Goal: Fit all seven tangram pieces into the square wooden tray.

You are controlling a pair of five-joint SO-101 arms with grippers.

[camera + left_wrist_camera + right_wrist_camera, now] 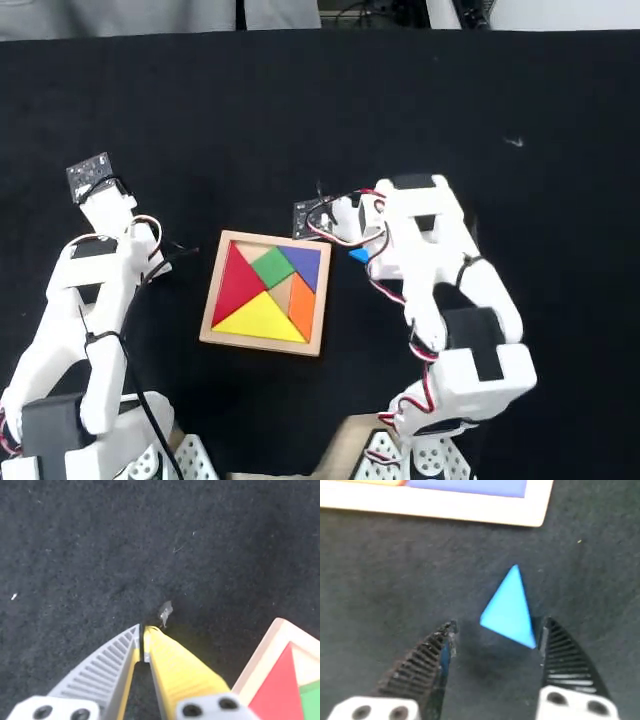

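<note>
While its arm sits at the lower left of the high view, the left gripper [141, 629] is clenched on nothing. Its fingers are pressed tip to tip over the black counter [520, 180], near the tray's left edge. On to centre frame: the square wooden tray [209, 305] lies flat, and seated inside it are a red triangle [236, 285], a yellow triangle [262, 318], a green square [272, 266], a purple-blue piece [306, 262] and an orange parallelogram [303, 305]. Just right of the tray's upper right corner, the small blue triangle [509, 605] lies flat on the counter, outside the tray. Over it hangs the right gripper [498, 625]. Its fingers are spread wide, one on either side of the triangle and one tip just beside a corner.
</note>
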